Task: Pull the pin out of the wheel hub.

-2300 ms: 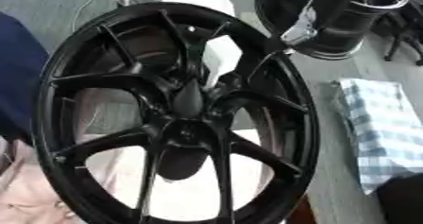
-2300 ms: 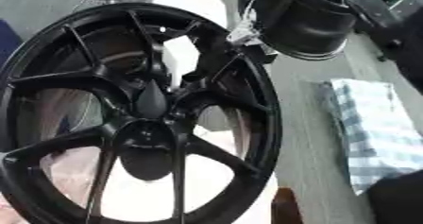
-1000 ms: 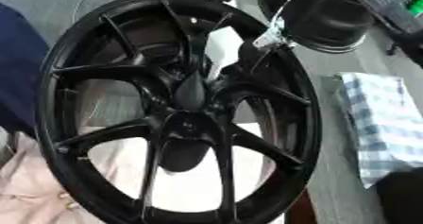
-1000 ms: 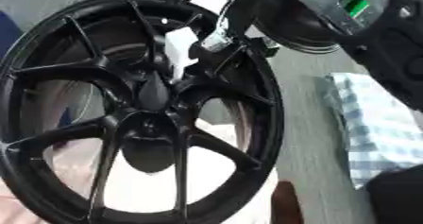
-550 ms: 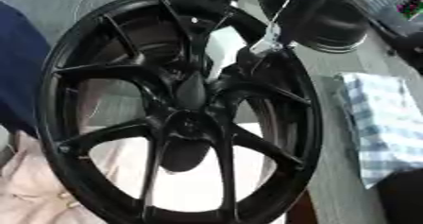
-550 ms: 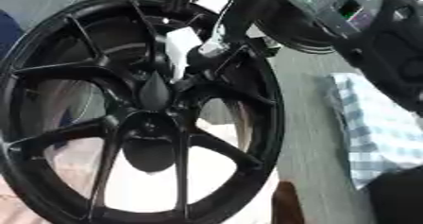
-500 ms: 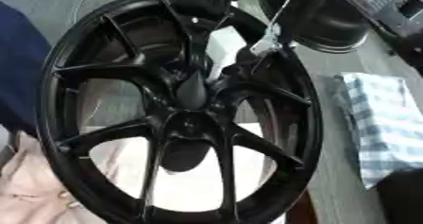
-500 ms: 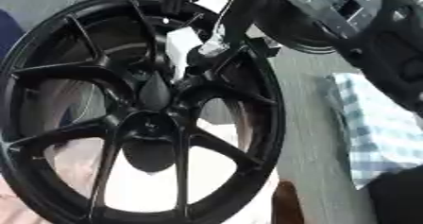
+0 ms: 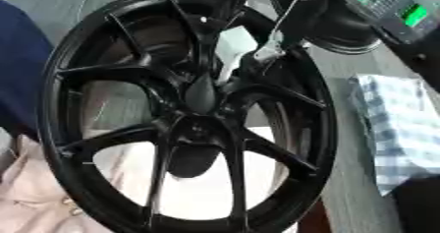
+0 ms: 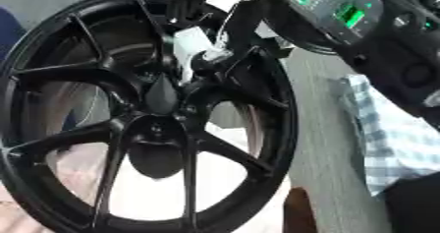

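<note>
Wheel hub fills my view, black, lying face up with spokes toward me, its near rim cut off. My right hand comes in from the far right and reaches between the upper spokes just above the centre; whether its fingers are curled I cannot tell. Something white sits there, but I cannot make out the pin. A checked cloth lies at right.

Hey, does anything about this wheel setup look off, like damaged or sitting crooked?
Nothing looks damaged. The black wheel lies face up and appears tilted in view, though the head camera may be askew. The right hand reaches in from the upper right to a pale piece between the spokes near the hub. A checked cloth lies beside it.
</note>
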Robot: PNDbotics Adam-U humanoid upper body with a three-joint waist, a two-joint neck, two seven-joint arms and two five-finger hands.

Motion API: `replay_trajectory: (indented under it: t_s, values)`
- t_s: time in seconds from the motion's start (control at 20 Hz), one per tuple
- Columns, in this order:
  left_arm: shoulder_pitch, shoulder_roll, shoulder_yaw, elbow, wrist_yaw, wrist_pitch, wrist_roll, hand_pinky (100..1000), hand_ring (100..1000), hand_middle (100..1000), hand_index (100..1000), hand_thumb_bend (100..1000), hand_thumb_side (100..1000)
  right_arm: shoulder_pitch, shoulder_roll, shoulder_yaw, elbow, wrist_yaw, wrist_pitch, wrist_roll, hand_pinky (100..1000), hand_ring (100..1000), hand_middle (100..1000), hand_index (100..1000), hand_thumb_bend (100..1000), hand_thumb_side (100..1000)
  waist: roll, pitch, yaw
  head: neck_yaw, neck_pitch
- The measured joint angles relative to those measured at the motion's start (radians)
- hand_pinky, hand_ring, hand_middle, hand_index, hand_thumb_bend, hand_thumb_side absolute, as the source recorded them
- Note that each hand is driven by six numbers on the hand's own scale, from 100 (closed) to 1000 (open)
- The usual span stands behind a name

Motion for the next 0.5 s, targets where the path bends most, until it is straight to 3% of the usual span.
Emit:
replay_trajectory:
  t_s: [0.5]
  values:
    - [-0.003, -0.001, -0.001, 0.000, 0.000, 0.002, -0.002, 598, 565, 491, 687, 100, 906, 0.018, 0.000, 0.005, 0.023, 0.005, -0.005, -0.009, 802, 757, 658, 743, 512, 273, 0.000, 0.006, 0.006, -0.006, 0.005]
